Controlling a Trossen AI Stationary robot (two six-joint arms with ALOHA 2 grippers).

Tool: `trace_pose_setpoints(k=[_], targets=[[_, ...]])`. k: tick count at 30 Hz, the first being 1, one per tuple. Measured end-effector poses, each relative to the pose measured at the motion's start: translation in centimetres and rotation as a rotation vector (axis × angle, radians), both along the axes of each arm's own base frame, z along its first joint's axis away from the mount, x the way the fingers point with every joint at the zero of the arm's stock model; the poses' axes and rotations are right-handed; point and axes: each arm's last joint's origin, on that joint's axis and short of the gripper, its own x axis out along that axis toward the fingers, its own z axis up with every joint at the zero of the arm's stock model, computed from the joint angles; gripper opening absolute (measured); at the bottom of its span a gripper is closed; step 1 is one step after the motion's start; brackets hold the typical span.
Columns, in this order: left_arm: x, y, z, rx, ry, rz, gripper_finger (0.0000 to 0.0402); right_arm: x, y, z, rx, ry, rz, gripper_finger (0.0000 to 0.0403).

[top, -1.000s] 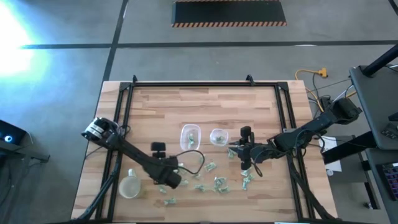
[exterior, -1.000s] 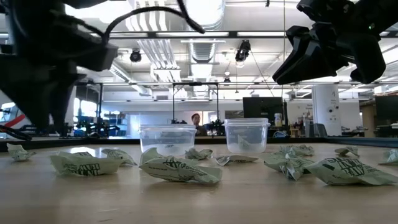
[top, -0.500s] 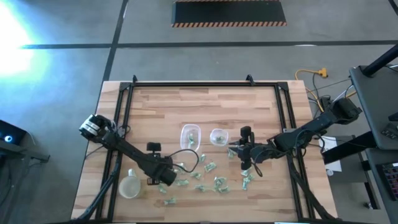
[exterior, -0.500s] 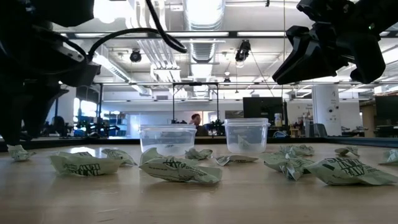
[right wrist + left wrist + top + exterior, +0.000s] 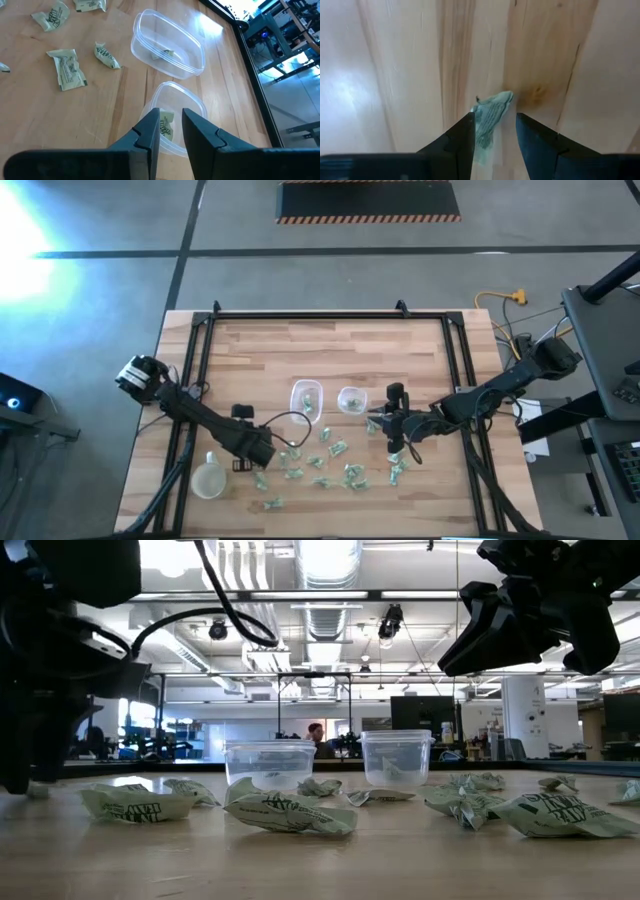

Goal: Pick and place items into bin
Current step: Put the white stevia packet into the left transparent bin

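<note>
Here the left gripper [image 5: 259, 470] sits low over the wooden table [image 5: 260, 360], toward its front-left part, with its 2 dark fingers [image 5: 462, 142] spread apart and a pale-green wrapped piece [image 5: 489, 120] lying flat on the wood between them; the piece reaches into the gap, but whether the fingers touch it cannot be told, and it rests on the table rather than being lifted. From above, the rest of the items [image 5: 335, 463] are scattered across the front-middle of the table, between the 2 arms, with 1 more piece [image 5: 272, 502] lying apart near the front edge. The low view shows several of them as crumpled green-and-white wrappers [image 5: 290, 812] in front of 2 clear containers. Those containers, the left one [image 5: 306, 399] and the right one [image 5: 351, 399], stand side by side near the table's middle, each with a piece or so inside. The right gripper [image 5: 171, 131] hangs above the right container [image 5: 172, 117], raised off the table, its fingers [image 5: 149, 132] narrowly parted with a wrapped piece [image 5: 165, 125] showing in the gap; whether that piece is gripped or merely lies in the container below cannot be told. A white mug stands near the front-left corner, just beside the left arm.
</note>
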Motion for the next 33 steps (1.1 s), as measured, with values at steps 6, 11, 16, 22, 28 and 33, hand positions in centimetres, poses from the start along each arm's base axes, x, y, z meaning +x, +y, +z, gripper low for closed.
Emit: trace_pose_setpoints(k=[6, 11, 16, 22, 28, 33], targets=[[-0.3, 0.2, -0.4, 0.003, 0.009, 0.001, 0.0113, 0.0, 0.0, 0.0, 0.000, 0.000, 0.000, 0.0072], [-0.4, 0.3, -0.5, 0.006, 0.015, -0.001, 0.0061, 0.0, 0.0, 0.0, 0.000, 0.000, 0.000, 0.0072], [-0.1, 0.2, -0.2, -0.001, 0.005, -0.019, 0.0006, 0.0, 0.0, 0.0, 0.000, 0.000, 0.000, 0.0072], [0.7, 0.0, 1.1, 0.019, -0.065, -0.056, 0.0003, 0.0, 0.0, 0.0, 0.000, -0.001, 0.000, 0.0073], [2.3, -0.1, 4.1, 0.175, -0.248, -0.163, 0.0001, 0.0, 0.0, 0.0, -0.001, -0.002, 0.001, 0.0072], [3.9, 0.2, 6.2, 0.453, -0.425, -0.232, 0.0000, 0.0, 0.0, 0.0, -0.001, -0.003, 0.001, 0.0073]])
